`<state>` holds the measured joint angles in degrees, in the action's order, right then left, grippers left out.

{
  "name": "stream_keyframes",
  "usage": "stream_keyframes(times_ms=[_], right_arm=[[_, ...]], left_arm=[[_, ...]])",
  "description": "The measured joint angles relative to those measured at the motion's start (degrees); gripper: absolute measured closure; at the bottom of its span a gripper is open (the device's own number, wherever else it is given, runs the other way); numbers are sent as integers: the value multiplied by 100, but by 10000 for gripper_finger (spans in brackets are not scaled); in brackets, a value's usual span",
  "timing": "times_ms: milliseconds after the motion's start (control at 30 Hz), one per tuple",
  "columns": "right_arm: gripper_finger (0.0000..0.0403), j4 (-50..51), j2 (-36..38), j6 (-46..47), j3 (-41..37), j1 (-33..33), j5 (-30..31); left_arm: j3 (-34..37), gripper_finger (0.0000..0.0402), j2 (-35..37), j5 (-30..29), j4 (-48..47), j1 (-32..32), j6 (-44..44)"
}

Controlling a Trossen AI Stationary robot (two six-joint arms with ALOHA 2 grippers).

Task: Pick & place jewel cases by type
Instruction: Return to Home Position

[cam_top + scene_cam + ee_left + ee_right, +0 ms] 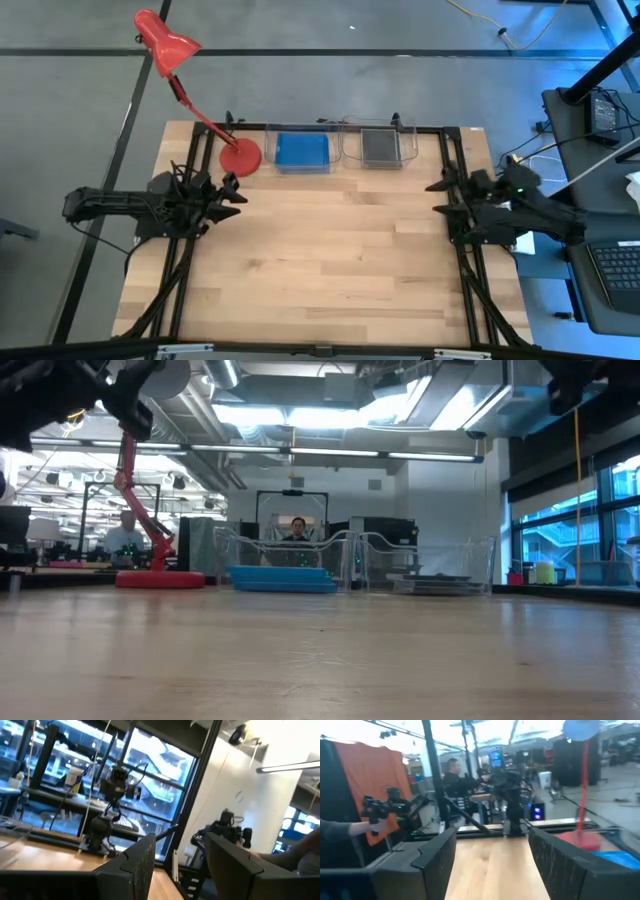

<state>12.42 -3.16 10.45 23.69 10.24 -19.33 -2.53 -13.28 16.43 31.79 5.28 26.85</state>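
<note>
Blue jewel cases (301, 150) sat in left tray (270, 150), dark jewel case (381, 147) in right tray (410, 150), at the desk's (320, 260) far edge. Left gripper (236, 197) and right gripper (440, 197) hung at the side edges, fingers apart, empty. Homing step, I judged; the next move needed only parking.

The light wooden butcher-block table (320, 270) carries a red desk lamp (240, 157). The lamp's round base stands near the far left corner, and its shade leans out past the table's far edge. Two clear open-topped plastic bins stand side by side along the far edge. The left bin (271, 150) is just beside the lamp base, with the right bin (410, 148) next to it. A dark laptop keyboard (620, 270) lies off the table to the right. A person (297, 530) shows in the room beyond.
</note>
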Motion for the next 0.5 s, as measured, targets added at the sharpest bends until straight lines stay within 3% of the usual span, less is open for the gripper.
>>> stream_keyframes(times_ms=[500], right_arm=[[148, -2758, 7, 614, -1991, 0, -280]], left_arm=[[206, 235, 192, 15, 120, 0, -105]])
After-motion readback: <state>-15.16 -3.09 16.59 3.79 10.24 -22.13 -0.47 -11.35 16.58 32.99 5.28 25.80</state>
